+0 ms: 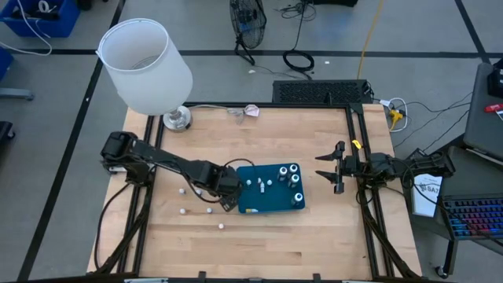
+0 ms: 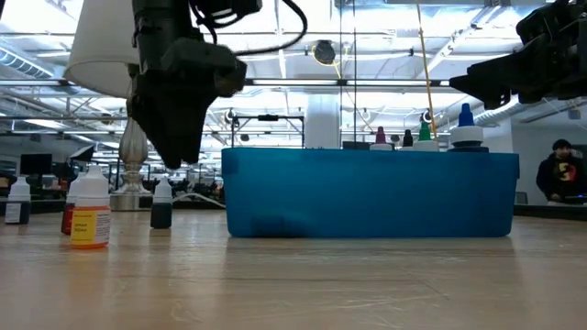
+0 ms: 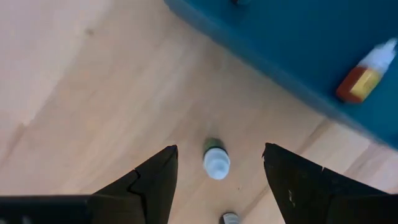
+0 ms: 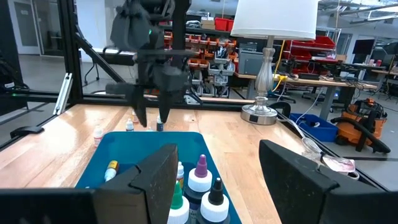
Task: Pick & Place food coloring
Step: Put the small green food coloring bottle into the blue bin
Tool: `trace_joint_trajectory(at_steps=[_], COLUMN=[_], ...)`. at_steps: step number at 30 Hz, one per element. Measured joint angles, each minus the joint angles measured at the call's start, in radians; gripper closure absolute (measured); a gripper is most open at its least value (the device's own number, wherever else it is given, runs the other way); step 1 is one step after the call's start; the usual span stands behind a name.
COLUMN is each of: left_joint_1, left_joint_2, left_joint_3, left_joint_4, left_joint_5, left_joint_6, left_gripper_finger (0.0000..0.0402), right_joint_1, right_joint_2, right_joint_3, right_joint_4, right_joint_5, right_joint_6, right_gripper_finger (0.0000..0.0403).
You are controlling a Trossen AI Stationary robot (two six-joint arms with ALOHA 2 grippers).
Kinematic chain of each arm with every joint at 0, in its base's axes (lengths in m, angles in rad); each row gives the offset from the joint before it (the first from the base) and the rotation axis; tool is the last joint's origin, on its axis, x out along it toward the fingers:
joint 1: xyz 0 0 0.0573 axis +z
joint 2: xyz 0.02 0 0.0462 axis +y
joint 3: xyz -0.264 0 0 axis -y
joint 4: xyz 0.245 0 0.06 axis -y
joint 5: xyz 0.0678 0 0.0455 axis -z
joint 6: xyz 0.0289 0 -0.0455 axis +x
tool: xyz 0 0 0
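wooden table top (image 1: 267,236) in a workshop with a white-shaded lamp (image 1: 145,63) at its far left corner. high view: left gripper (image 1: 229,195) sits just beside the left wall of the teal tray (image 1: 271,206), fingers spread and holding nothing; several small food coloring bottles (image 1: 295,178) stand in the tray, and a few whitish ones (image 1: 182,211) lie scattered on the wood to its left; right gripper (image 1: 330,167) waits near the tray's right side, fingers open and empty. risk, as a judgement: with the gripper this close to the tray, a downward move could catch the tray wall and shove it, tipping the bottles inside. low view: shows what the overhead cannot, i.e. the left gripper hangs clear above the table, and three or four bottles (image 2: 89,213) stand upright at the left, well apart from the tray's wall; caps poke above the rim at the right. left wrist view: only here is the target plain, a white-capped bottle (image 3: 216,162) upright on the wood between the open fingers (image 3: 149,183), not yet touched; a second cap sits close behind it, so closing off-centre might knock one or both over; an orange bottle (image 3: 365,76) lies on its side in the tray. right wrist view: adds the tray's contents near its own open fingers, incl. purple, green and black caps (image 4: 200,164).
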Motion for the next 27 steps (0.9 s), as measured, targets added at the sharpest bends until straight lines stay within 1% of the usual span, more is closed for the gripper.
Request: trace_joint_trajectory(at_steps=[5, 9, 13, 17, 27], left_joint_1=[-0.018, -0.028, -0.028, -0.028, -0.028], left_joint_2=[0.067, 0.092, 0.093, 0.093, 0.093], left_joint_3=[0.0, 0.0, 0.0, 0.0, 0.0], left_joint_4=[0.003, 0.001, 0.0, -0.001, -0.019], left_joint_5=[0.03, 0.033, 0.025, -0.007, -0.007], left_joint_6=[0.041, 0.068, 0.077, 0.091, 0.094], left_gripper_finger=[0.0162, 0.0163, 0.0163, 0.0163, 0.0163], right_joint_1=[0.0, 0.0, 0.0, 0.0, 0.0], right_joint_2=[0.0, 0.0, 0.0, 0.0, 0.0], right_joint_3=[0.0, 0.0, 0.0, 0.0, 0.0], right_joint_4=[0.0, 0.0, 0.0, 0.0, 0.0], right_joint_5=[0.0, 0.0, 0.0, 0.0, 0.0], right_joint_6=[0.0, 0.0, 0.0, 0.0, 0.0], right_gripper_finger=[0.019, 0.019, 0.019, 0.019, 0.019])
